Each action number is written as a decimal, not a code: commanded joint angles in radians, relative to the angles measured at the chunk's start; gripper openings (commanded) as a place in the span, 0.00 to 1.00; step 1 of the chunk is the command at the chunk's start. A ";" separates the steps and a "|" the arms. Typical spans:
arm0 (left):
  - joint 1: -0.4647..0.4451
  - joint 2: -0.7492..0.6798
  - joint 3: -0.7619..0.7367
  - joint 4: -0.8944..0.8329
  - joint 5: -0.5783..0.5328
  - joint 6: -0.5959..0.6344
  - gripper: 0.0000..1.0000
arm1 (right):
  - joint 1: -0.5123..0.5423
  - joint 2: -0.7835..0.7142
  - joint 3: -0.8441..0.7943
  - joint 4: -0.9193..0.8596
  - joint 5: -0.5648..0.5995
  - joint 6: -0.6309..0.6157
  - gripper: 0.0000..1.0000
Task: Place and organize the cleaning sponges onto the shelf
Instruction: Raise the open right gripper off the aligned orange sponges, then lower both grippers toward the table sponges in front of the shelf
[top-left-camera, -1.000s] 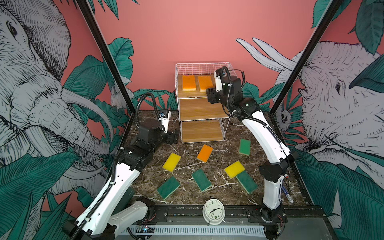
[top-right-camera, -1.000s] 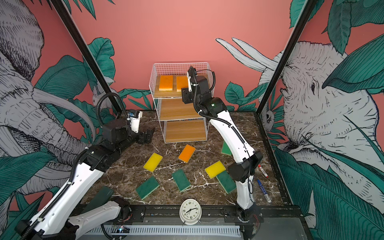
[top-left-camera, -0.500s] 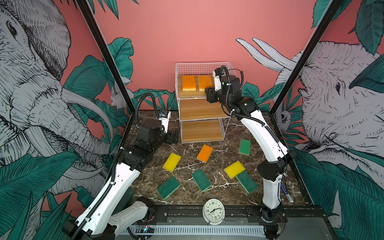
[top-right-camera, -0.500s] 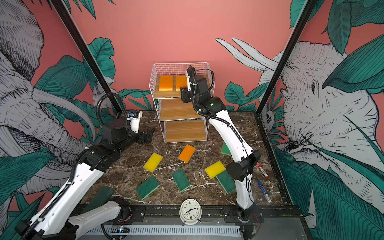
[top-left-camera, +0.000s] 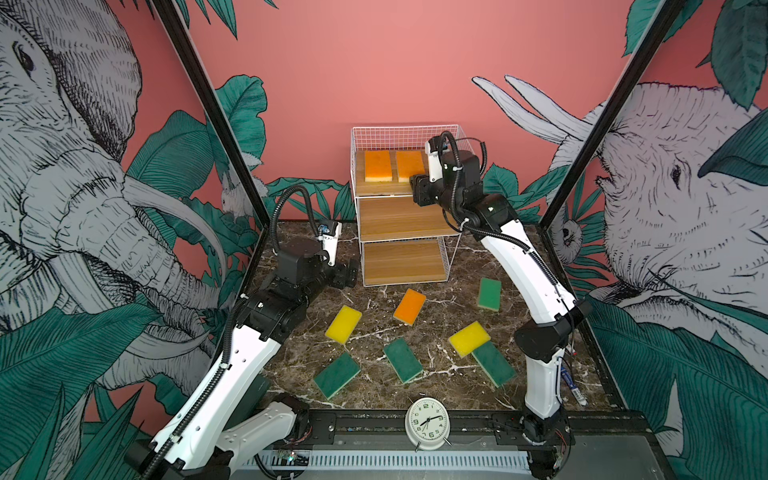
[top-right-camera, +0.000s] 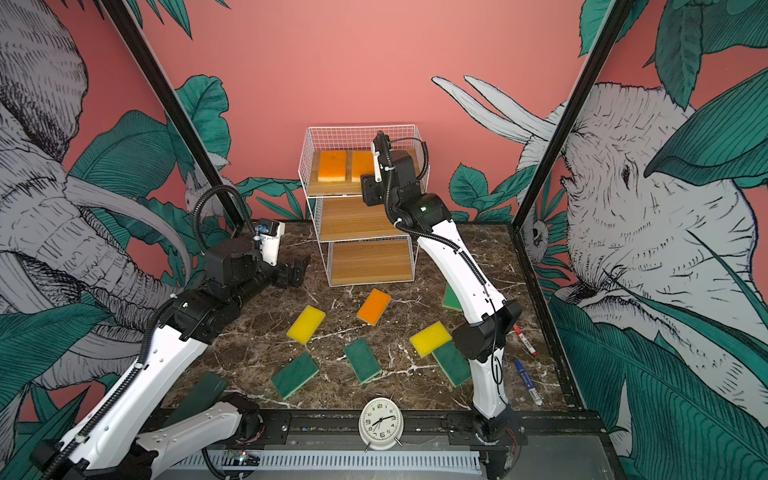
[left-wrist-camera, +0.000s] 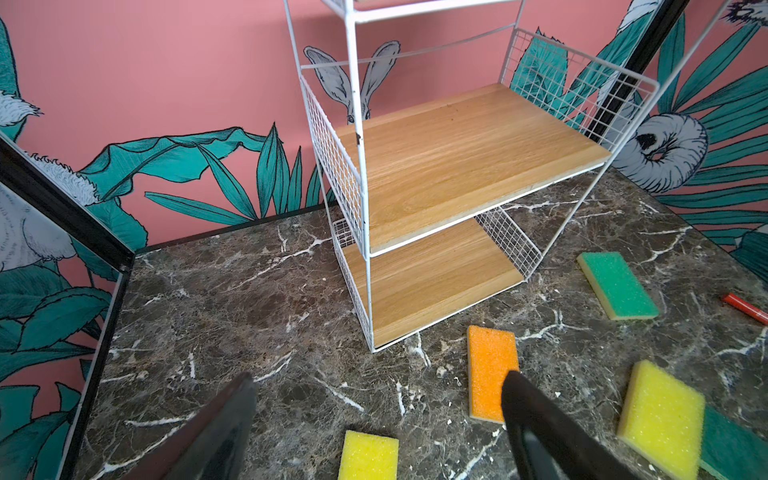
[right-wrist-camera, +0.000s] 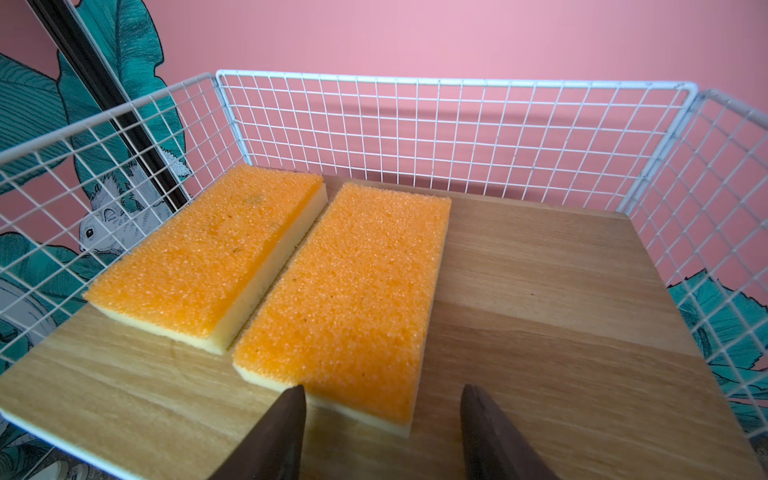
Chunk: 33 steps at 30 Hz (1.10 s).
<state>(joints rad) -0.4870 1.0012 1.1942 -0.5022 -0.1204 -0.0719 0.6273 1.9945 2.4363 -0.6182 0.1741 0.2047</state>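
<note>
The shelf stands at the back of the table, with two orange sponges lying side by side on its top board. My right gripper hovers at that board's front edge. In the right wrist view it is open, and the nearer orange sponge lies free just beyond the fingertips. My left gripper is low, left of the shelf, and in the left wrist view it is open and empty. On the table lie one orange sponge, two yellow and several green sponges.
A white alarm clock stands at the table's front edge. A red pen and a blue pen lie by the right arm's base. The shelf's middle board and bottom board are bare. Black frame posts flank the table.
The right arm's elbow has shifted slightly to the left, with its gripper staying at the top board. The left arm and the sponges have not moved.
</note>
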 joint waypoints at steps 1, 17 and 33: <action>0.006 -0.007 0.000 0.021 0.005 -0.011 0.93 | -0.002 0.028 0.021 -0.021 0.019 -0.008 0.62; 0.006 -0.010 -0.010 0.019 0.010 -0.016 0.93 | 0.000 -0.038 -0.048 0.013 -0.005 -0.009 0.66; 0.005 -0.029 0.001 -0.054 0.037 0.002 0.93 | 0.130 -0.329 -0.344 0.058 0.130 -0.115 0.73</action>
<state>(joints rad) -0.4870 0.9955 1.1942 -0.5190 -0.0982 -0.0811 0.7174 1.7515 2.1281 -0.5758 0.2386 0.1429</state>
